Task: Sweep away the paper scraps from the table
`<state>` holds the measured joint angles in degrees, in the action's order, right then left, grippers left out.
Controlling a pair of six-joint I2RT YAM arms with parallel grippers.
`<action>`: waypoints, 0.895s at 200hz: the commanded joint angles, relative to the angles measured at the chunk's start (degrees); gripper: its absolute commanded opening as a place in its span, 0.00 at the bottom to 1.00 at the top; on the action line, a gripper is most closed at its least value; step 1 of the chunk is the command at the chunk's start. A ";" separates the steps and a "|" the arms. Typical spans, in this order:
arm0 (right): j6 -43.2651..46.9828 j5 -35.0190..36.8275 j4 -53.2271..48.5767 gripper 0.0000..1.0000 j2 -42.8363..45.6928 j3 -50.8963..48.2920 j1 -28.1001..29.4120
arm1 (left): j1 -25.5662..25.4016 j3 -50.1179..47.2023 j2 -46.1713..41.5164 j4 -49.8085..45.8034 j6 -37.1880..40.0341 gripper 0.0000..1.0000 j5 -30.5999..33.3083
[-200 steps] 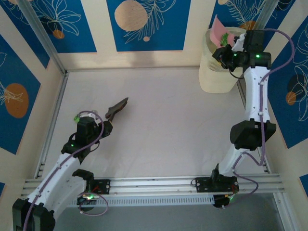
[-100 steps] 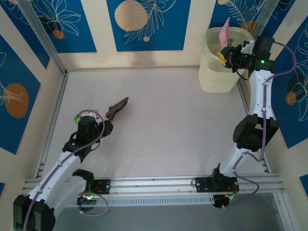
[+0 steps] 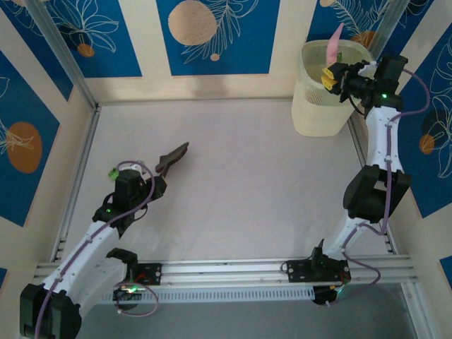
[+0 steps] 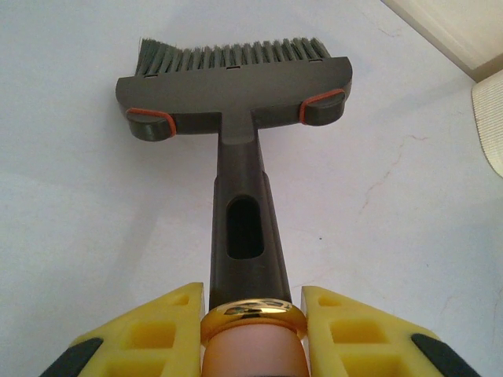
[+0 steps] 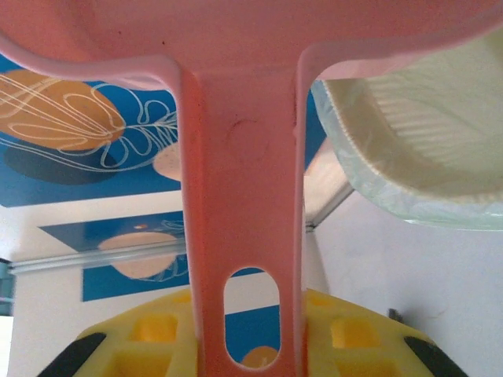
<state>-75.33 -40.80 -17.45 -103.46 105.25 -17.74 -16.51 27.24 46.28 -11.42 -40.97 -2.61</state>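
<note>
My left gripper [image 3: 157, 182] [image 4: 251, 326] is shut on the handle of a dark brush [image 3: 173, 159] [image 4: 236, 78], whose bristle head is held above the table [image 3: 247, 176] at the left. My right gripper [image 3: 329, 76] [image 5: 251, 338] is shut on the handle of the pink dustpan [image 3: 335, 41] [image 5: 244, 157]. The pan stands tipped up steeply over the mouth of the pale waste bin [image 3: 318, 106] at the back right. The paper scraps are out of view; the table surface around the brush is bare.
The bin's ribbed rim [image 5: 409, 173] sits just right of the dustpan handle in the right wrist view. Aluminium rails [image 3: 226, 272] and cream walls with blue panels [image 3: 212, 35] enclose the table on all sides.
The right arm has swung a little rightward and tipped the dustpan steeper, so it now stands nearly on edge above the bin. The left arm and brush have stayed put.
</note>
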 commanded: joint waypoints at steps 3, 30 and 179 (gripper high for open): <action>-9.49 -2.68 9.19 0.00 0.60 -3.32 -0.51 | -0.36 -0.25 0.13 1.69 0.53 0.00 -1.17; -21.39 -1.92 21.72 0.00 1.07 -9.10 -0.68 | -0.37 -0.22 0.52 1.92 0.54 0.00 -1.33; 5.14 0.93 -1.94 0.00 5.57 3.48 5.25 | -0.38 -0.18 0.62 2.10 0.28 0.00 -2.02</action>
<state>-85.25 -40.38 -6.83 -103.20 102.26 -16.27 -16.51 27.24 47.03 -10.66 -40.99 -3.01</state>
